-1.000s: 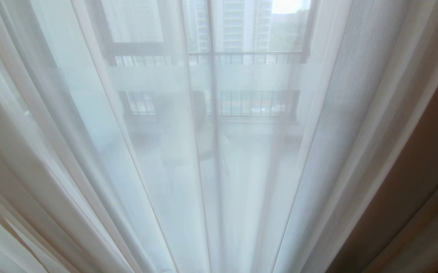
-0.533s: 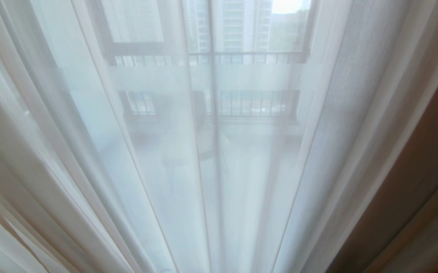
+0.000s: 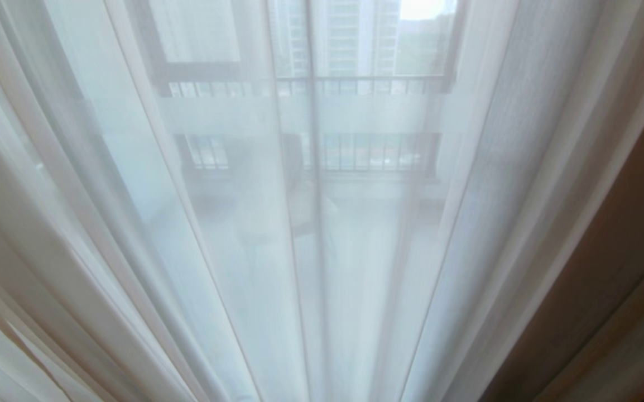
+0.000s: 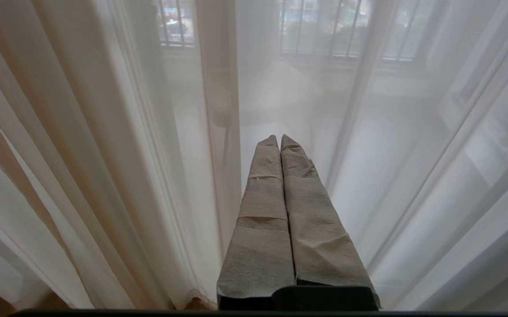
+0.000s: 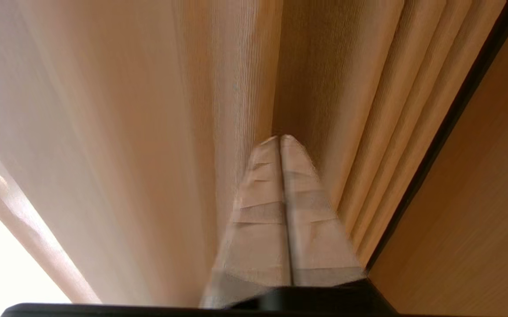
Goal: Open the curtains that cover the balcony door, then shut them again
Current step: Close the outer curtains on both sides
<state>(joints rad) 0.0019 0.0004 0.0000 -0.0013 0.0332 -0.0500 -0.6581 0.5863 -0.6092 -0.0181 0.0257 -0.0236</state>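
Daylit balcony door [image 3: 311, 106] shows through sheer curtains [image 3: 355, 251] drawn across it. Left claw [image 4: 279, 138] hangs closed and empty before the sheer; right claw [image 5: 279, 138], closed and empty, points into soft, pliable beige pleats, best pinched at a fold's edge.

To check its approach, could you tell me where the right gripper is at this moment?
The right gripper shows only in the right wrist view, shut, pointing into the folds of the beige curtain, with a wooden panel alongside.
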